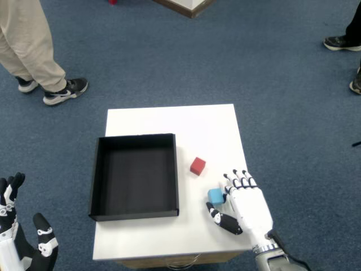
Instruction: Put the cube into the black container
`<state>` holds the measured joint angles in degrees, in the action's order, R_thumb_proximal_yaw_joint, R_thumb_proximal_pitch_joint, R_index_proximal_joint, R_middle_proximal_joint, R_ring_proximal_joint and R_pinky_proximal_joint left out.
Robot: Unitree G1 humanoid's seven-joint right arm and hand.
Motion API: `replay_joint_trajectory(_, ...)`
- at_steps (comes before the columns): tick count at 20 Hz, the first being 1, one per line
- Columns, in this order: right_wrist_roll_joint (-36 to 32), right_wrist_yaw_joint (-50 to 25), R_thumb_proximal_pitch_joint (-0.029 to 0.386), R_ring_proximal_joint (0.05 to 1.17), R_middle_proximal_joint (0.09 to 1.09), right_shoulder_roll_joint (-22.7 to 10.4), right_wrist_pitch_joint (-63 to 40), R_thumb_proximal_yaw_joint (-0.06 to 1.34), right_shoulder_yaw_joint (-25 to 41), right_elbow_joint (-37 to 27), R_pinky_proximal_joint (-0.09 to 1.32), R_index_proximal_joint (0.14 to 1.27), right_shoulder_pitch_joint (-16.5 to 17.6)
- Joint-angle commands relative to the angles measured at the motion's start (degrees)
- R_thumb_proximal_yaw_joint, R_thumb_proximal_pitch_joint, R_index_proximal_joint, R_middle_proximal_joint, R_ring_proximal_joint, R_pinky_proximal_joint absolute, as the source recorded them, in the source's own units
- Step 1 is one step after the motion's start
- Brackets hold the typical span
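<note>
A blue cube (215,196) lies on the white table (186,124) near its right front corner. My right hand (242,206) rests just right of it, fingers curled toward the cube and thumb stretched out below it; the cube sits between thumb and fingers, still on the table. I cannot tell whether the fingers press on it. A red cube (197,165) lies a little farther back, apart from the hand. The black container (135,176) stands open and empty on the table's left half.
My left hand (22,240) hangs open off the table at the lower left. A person's legs and shoes (42,62) stand on the blue carpet at the upper left; more shoes (344,44) are at the right edge.
</note>
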<state>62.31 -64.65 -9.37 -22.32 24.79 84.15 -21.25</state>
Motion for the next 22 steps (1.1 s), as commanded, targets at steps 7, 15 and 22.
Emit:
replay_joint_trajectory(7, 0.8, -8.7, 0.153, 0.19, 0.30, -1.4, -2.9, 1.21, -0.2, -2.3, -0.02, 1.08, -1.9)
replay_joint_trajectory(15, 1.5, -13.0, 0.159, 0.19, 0.31, -1.2, -1.9, 1.21, -0.1, -2.8, -0.01, 1.07, -2.6)
replay_joint_trajectory(22, 3.4, -20.4, 0.161, 0.21, 0.32, -0.3, -3.2, 1.21, 1.3, -4.6, -0.01, 1.07, -4.9)
